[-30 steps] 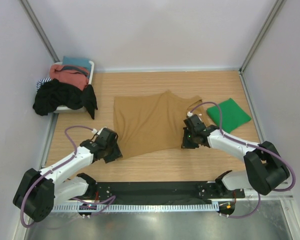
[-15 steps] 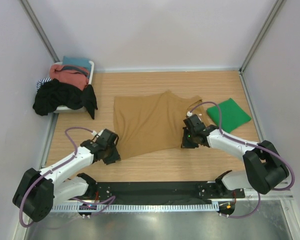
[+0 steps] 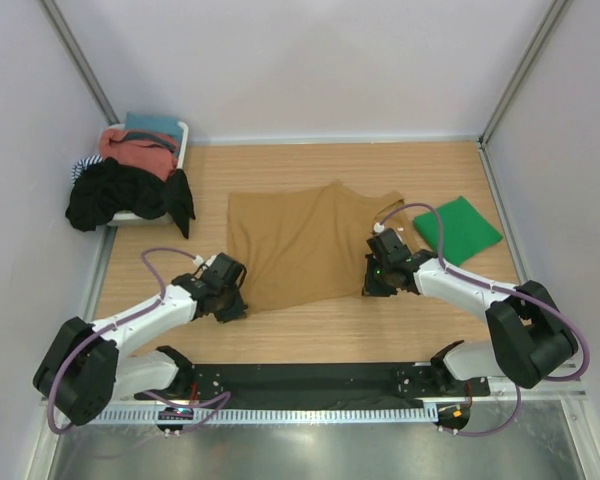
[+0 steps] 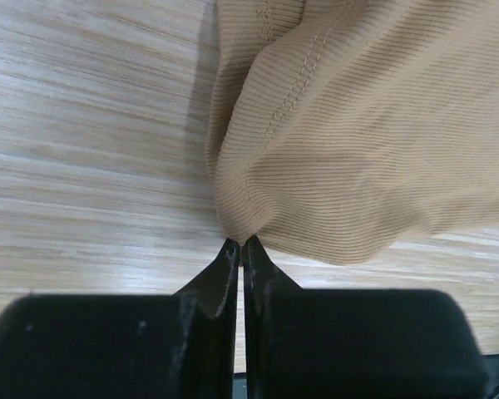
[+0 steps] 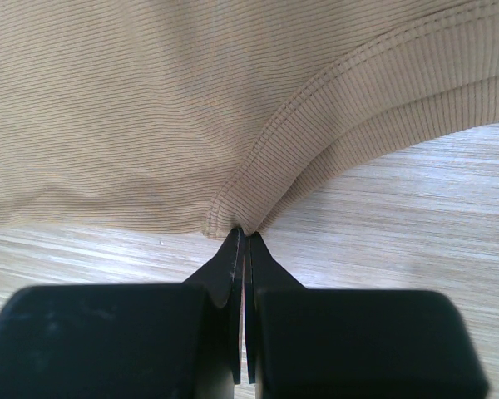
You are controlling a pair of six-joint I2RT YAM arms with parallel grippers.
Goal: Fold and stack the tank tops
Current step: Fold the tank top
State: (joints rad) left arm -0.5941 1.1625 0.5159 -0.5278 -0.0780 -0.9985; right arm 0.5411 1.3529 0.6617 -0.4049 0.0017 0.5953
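On table (image 3: pixel 320 335), brown tank top (image 3: pixel 300 240): ribbed, spread flat.
Left claw (image 4: pixel 239 248): pinched shut on hem.
Right claw (image 5: pixel 242 235): pinched shut on banded edge.

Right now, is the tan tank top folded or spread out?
Spread. The tan tank top lies flat and wide on the table; left gripper and right gripper are shut on its near edge.

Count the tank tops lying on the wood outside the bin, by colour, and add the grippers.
Tan tank top: 1
Green tank top: 1
Grippers: 2, the left gripper and the right gripper, each pinching an edge of the tan one
Total: 4
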